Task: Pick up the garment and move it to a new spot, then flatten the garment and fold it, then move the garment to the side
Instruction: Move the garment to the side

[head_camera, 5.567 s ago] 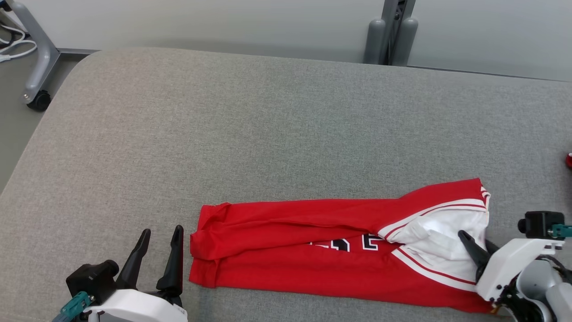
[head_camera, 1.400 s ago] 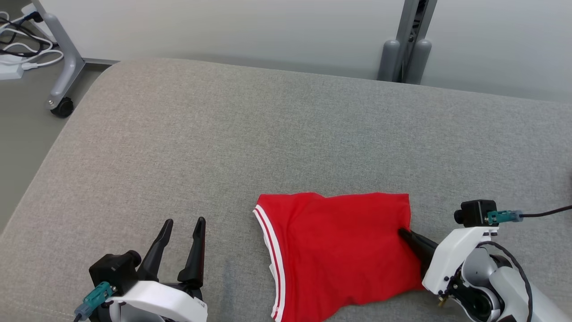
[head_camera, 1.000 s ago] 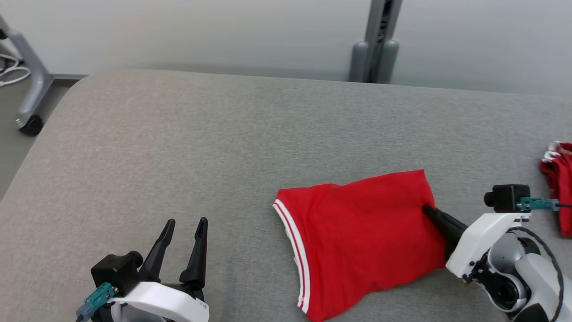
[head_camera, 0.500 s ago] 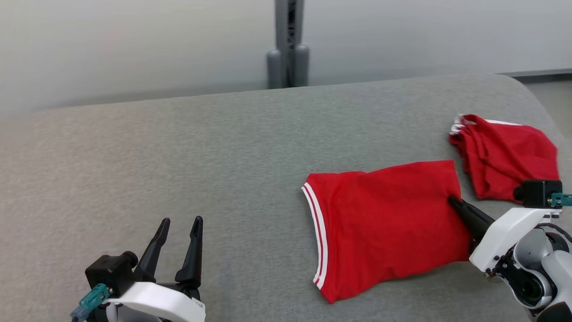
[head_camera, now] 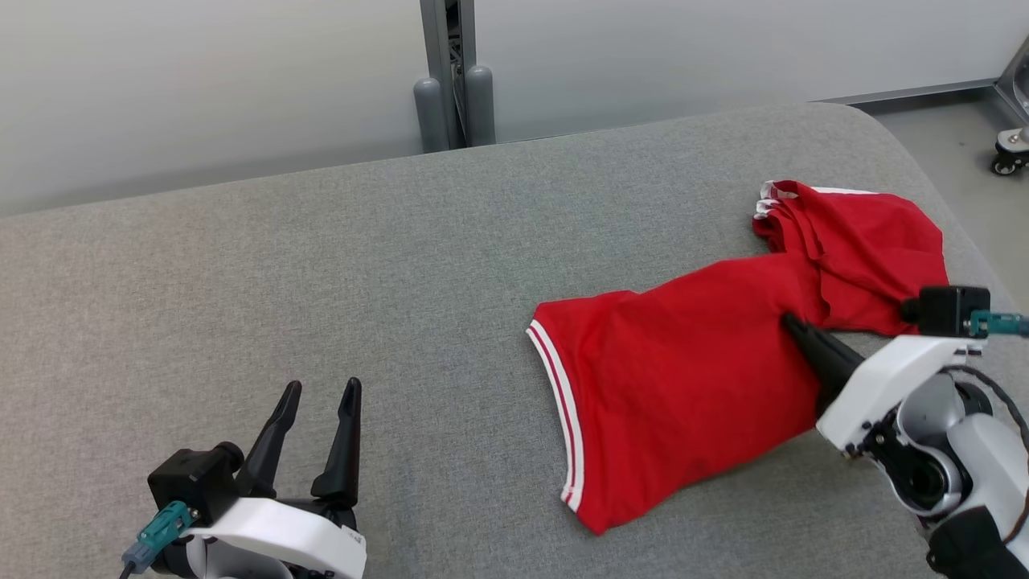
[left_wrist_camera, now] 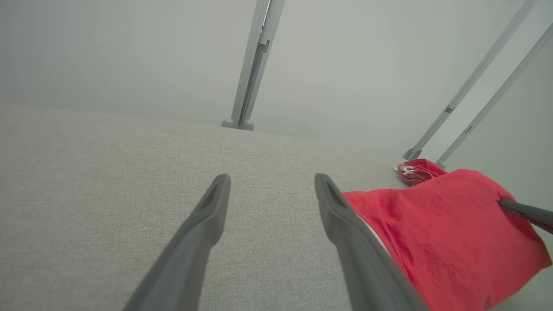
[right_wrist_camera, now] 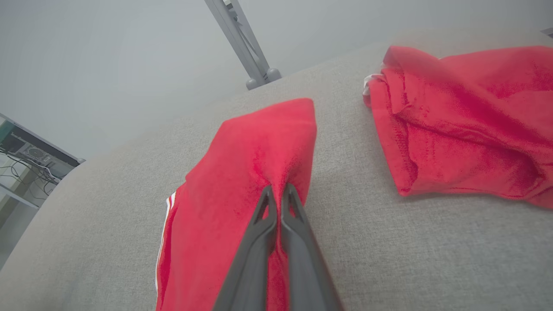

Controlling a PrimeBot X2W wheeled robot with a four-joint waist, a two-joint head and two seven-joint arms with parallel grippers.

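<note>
The folded red garment with a white-striped hem lies on the grey padded table, right of centre. My right gripper is shut on its right edge, pinching the cloth into a raised peak. In the right wrist view the garment hangs down from that pinch to the table. My left gripper stands open at the lower left over bare table, with nothing between its fingers. The garment lies to its right.
A second red garment lies crumpled near the table's far right corner, a small gap away from the held one. A grey post rises behind the table. A caster wheel stands on the floor beyond the right edge.
The head camera has swung right. The long garment was folded in half; my right gripper has since carried it rightward, closer to the second red garment. The left gripper stays open.
</note>
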